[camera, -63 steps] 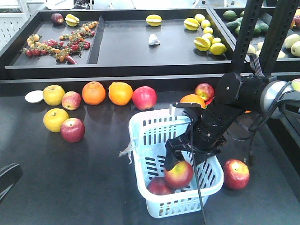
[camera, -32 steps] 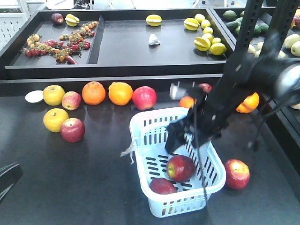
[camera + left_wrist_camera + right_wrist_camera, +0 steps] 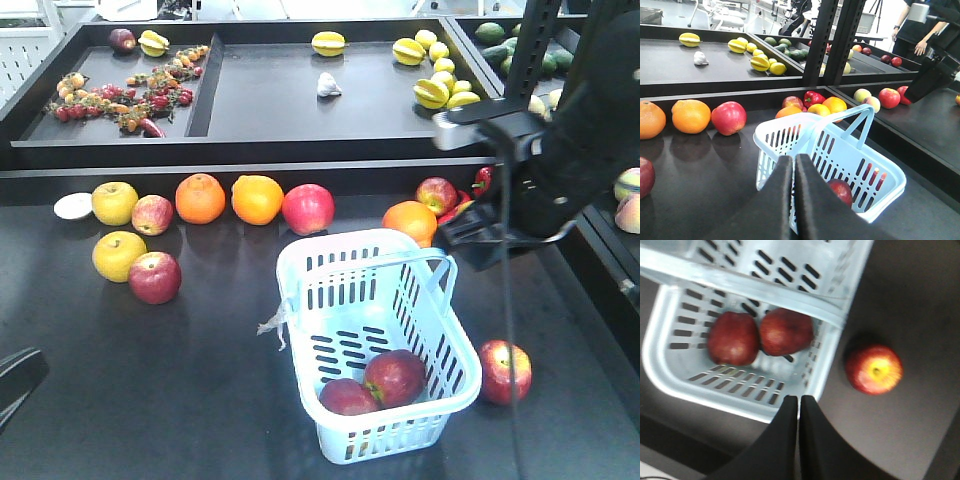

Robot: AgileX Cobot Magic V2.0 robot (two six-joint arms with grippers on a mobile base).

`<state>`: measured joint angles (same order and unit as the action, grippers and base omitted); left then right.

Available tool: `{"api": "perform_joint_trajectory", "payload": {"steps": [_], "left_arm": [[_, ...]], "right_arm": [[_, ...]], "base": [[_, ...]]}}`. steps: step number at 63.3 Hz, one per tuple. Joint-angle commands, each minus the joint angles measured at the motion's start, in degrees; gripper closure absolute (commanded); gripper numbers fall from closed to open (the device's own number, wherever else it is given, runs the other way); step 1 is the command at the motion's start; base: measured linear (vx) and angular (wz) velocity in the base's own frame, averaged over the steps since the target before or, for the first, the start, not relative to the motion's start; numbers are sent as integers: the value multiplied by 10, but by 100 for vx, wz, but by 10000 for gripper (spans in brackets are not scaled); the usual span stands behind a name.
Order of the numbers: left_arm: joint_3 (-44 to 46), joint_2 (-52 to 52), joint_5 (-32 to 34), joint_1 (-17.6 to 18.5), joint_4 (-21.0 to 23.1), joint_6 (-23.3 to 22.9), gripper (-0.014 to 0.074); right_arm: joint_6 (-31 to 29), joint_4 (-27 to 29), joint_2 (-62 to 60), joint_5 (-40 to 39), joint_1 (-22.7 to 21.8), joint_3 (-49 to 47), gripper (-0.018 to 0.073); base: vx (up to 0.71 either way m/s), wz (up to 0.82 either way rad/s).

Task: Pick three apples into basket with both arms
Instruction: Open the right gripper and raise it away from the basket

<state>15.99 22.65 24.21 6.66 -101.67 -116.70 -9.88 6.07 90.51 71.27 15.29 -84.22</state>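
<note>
Two apples (image 3: 375,385) are lodged in the near end of the basket (image 3: 300,262); the third apple (image 3: 504,371) lies just beside its right wall, near the table's front right corner. Both the left gripper (image 3: 793,170) and right gripper (image 3: 799,407) are pressed together, empty. That apple may be nudged and rolled away if approached off-centre.

1. The basket (image 3: 440,345) is pale blue-white plastic, patterned with dark slots.
2. Two apples inside (image 3: 395,377) are dark red.
3. The apple outside (image 3: 504,371) is red with a yellow patch.
4. The tabletop (image 3: 150,390) is black.
5. Both oranges (image 3: 257,199) are bright orange.
6. The right end effector (image 3: 799,405) is black.
</note>
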Motion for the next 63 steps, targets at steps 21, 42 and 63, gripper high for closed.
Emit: {"api": "perform_joint_trajectory", "payload": {"steps": [21,42,63], "left_arm": [[15,5,-14,0,-26,0,604],[15,5,-14,0,-26,0,604],[15,5,-14,0,-26,0,604]], "right_arm": [[-72,103,14,27,-191,-10,472],[-82,114,73,7,-228,58,-82],[-67,115,153,-73,-227,73,-150]], "base": [[0,0],[0,0],[0,0]]}}
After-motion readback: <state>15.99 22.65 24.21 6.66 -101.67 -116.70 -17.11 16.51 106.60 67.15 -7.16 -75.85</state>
